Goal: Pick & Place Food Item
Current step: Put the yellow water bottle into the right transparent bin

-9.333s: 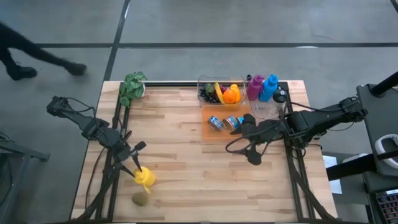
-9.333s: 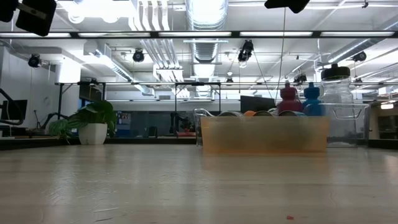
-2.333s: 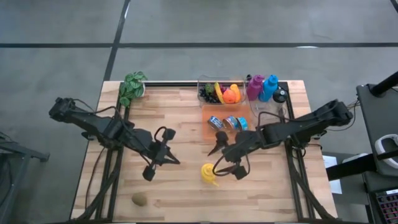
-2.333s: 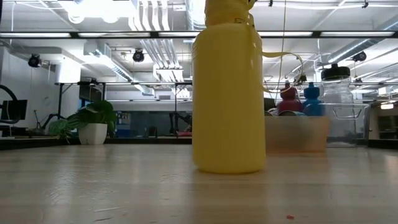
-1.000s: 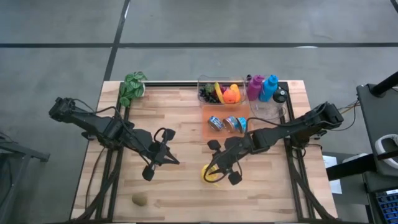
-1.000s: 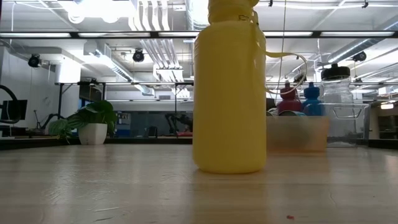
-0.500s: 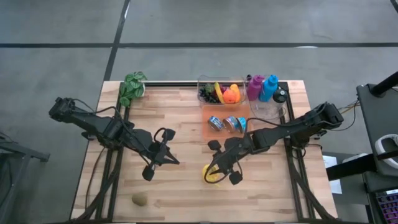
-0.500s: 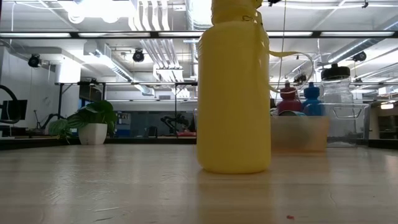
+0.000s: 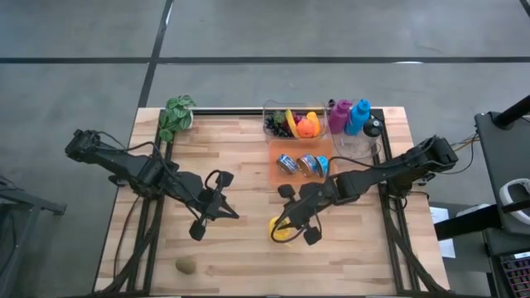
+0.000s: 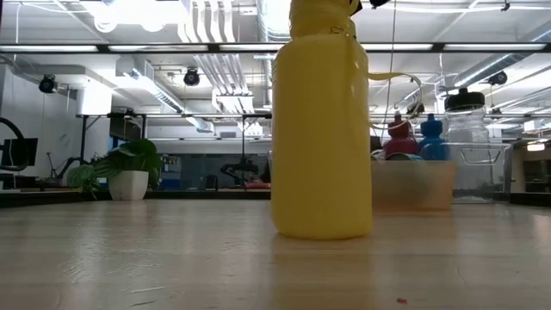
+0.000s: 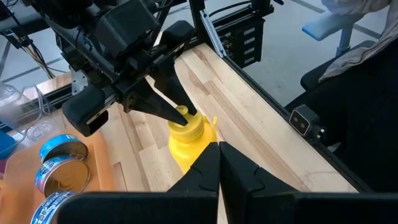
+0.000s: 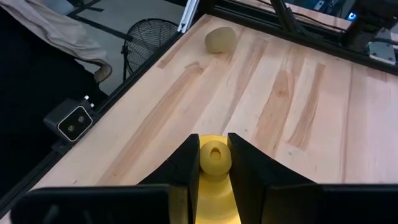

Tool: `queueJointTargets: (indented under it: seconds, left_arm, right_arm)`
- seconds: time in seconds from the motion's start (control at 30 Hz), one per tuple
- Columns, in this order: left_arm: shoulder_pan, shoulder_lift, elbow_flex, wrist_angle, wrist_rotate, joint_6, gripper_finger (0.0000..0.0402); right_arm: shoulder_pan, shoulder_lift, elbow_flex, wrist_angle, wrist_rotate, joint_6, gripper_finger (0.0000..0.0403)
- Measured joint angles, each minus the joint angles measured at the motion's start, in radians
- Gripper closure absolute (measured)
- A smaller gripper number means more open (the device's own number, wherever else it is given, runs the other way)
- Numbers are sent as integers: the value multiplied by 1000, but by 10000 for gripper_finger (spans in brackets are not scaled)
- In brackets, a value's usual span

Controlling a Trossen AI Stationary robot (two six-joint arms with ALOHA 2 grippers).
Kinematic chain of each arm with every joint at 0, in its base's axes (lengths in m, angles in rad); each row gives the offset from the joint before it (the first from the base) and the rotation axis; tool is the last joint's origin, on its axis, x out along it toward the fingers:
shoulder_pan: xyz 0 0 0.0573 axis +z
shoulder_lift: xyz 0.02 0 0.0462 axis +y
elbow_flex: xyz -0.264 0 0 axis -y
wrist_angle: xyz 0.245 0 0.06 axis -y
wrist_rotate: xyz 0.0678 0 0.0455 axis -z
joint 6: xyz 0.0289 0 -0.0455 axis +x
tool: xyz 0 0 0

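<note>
From above we see the yellow bottle [image 9: 281,231] standing on the wooden table [image 9: 240,165], near the front edge and slightly right of centre. The right gripper [image 9: 286,226] sits on its top, its fingers pressed against the bottle's neck. The left gripper [image 9: 234,216] hangs just left of the bottle, apart from it. A kiwi [image 9: 186,266] lies at the near left of the table, well apart from both arms. At the far right are an orange tray [image 9: 290,149] with cans, a clear bin of fruit [image 9: 290,122] and coloured bottles [image 9: 350,116]; a potted plant [image 9: 175,116] stands at the far left corner.

At table height we find the yellow bottle [image 10: 320,129] upright, its base flat on the wood, its cap cut off by the frame's top.

From the left wrist we see our own two fingers [image 11: 205,171] pressed together, holding nothing, and beyond them the right gripper [image 11: 180,113] clamped on the bottle's cap [image 11: 184,116].

From the right wrist the two fingers [image 12: 186,163] squeeze the yellow cap [image 12: 214,157] from either side, with the kiwi [image 12: 220,38] farther off.
</note>
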Motion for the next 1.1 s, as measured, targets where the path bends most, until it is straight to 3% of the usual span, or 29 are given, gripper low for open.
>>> queueJointTargets:
  seconds: [0.17, 0.37, 0.7, 1.1]
  left_arm:
    - [0, 0, 0, 0, 0, 0, 396]
    - [0, 0, 0, 5, 0, 0, 396]
    - [0, 0, 0, 12, 0, 0, 396]
    - [1, 0, 0, 11, 0, 0, 396]
  right_arm:
    - [0, -32, 2, -27, 19, 19, 342]
    - [0, -108, 36, -134, 169, 49, 342]
    - [-67, -340, 48, -311, 319, 200, 342]
    - [-187, -605, 47, -628, 720, 406, 342]
